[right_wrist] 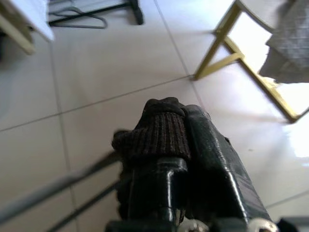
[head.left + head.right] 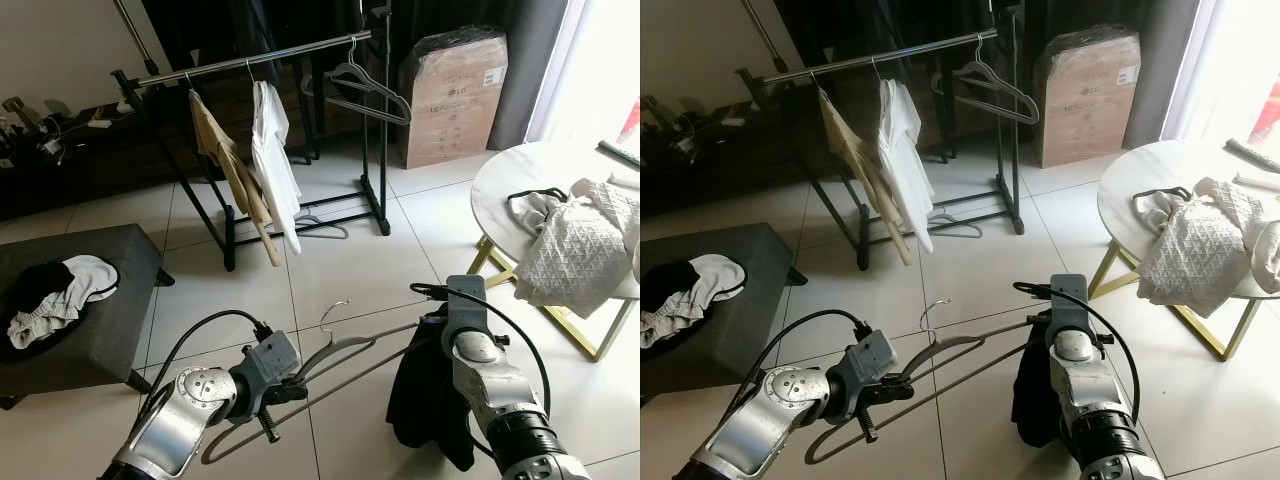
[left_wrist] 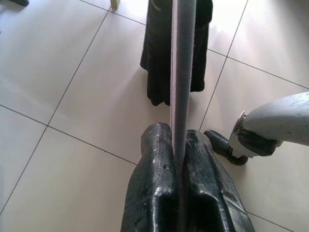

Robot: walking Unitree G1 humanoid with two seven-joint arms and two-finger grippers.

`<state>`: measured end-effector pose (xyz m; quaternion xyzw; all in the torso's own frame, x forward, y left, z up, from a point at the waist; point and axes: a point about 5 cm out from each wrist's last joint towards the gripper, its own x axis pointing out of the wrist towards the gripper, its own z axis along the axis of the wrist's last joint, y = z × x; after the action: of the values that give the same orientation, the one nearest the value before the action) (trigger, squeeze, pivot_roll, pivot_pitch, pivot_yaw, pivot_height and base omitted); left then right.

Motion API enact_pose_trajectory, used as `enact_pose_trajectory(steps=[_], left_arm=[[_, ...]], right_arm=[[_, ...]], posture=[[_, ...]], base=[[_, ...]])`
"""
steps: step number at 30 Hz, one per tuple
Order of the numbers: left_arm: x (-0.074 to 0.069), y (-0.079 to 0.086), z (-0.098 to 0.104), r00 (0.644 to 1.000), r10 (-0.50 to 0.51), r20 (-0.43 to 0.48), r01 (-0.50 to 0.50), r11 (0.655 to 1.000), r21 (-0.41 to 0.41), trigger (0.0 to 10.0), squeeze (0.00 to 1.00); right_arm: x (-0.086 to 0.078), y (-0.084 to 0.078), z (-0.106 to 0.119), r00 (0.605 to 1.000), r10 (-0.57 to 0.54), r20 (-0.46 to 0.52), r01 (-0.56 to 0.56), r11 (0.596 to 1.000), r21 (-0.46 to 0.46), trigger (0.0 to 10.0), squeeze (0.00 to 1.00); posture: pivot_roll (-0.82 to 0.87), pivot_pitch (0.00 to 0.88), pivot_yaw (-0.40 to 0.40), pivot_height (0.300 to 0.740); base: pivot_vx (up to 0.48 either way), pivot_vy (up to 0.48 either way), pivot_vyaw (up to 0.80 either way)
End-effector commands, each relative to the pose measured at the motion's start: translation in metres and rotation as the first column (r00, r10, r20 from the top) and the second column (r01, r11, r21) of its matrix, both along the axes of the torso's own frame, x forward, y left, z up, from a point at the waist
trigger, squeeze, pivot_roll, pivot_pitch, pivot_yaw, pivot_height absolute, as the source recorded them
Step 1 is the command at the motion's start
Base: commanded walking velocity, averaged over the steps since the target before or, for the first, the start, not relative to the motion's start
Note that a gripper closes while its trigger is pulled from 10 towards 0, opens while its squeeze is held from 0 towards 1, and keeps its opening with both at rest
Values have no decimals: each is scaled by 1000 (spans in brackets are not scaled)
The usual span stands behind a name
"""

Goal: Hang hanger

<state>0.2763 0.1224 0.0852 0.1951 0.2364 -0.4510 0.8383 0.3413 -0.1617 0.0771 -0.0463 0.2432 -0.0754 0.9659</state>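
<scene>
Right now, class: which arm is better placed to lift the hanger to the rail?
Probably left. The left gripper is shut on the hanger near its hook. The right gripper pinches the dark garment hanging off its far end.

Home living room, tiled floor (image 2: pixel 330 270). Clothes rack (image 2: pixel 255 58) with shirts is the landmark: cardboard box (image 2: pixel 452 95) beside it, round table (image 2: pixel 520 170) with laundry nearby, grey ottoman (image 2: pixel 110 300) opposite.
</scene>
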Motion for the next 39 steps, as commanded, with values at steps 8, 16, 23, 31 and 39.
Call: enact_pose_trajectory(steps=[8, 16, 23, 31, 39], left_arm=[[2, 5, 2, 1000, 7, -10, -8, 999, -35, 10000, 0], [12, 5, 5, 996, 79, 31, -77, 996, -44, 10000, 0], [4, 2, 1, 999, 8, -36, -10, 998, -54, 10000, 0], [17, 2, 6, 997, 68, 43, -65, 996, -62, 10000, 0], [27, 1, 10, 988, 121, 92, -114, 991, -73, 10000, 0]], right_arm=[[2, 18, 18, 993, 109, 43, -112, 989, 93, 10000, 0], [-9, 24, 28, 985, 166, 49, -172, 975, 142, 10000, 0], [-20, 35, 49, 919, 371, 136, -383, 920, 79, 10000, 0], [-37, 51, 59, 808, 582, 89, -587, 808, 42, 10000, 0], [-49, 55, 73, 761, 644, 77, -647, 761, 30, 10000, 0]], posture=[[-121, 153, 106, 740], [-125, 161, 102, 740], [-131, 166, 105, 740], [-127, 166, 108, 740], [-136, 171, 108, 740]], base=[[0, 0, 0], [0, 0, 0], [0, 0, 0], [0, 0, 0], [0, 0, 0]])
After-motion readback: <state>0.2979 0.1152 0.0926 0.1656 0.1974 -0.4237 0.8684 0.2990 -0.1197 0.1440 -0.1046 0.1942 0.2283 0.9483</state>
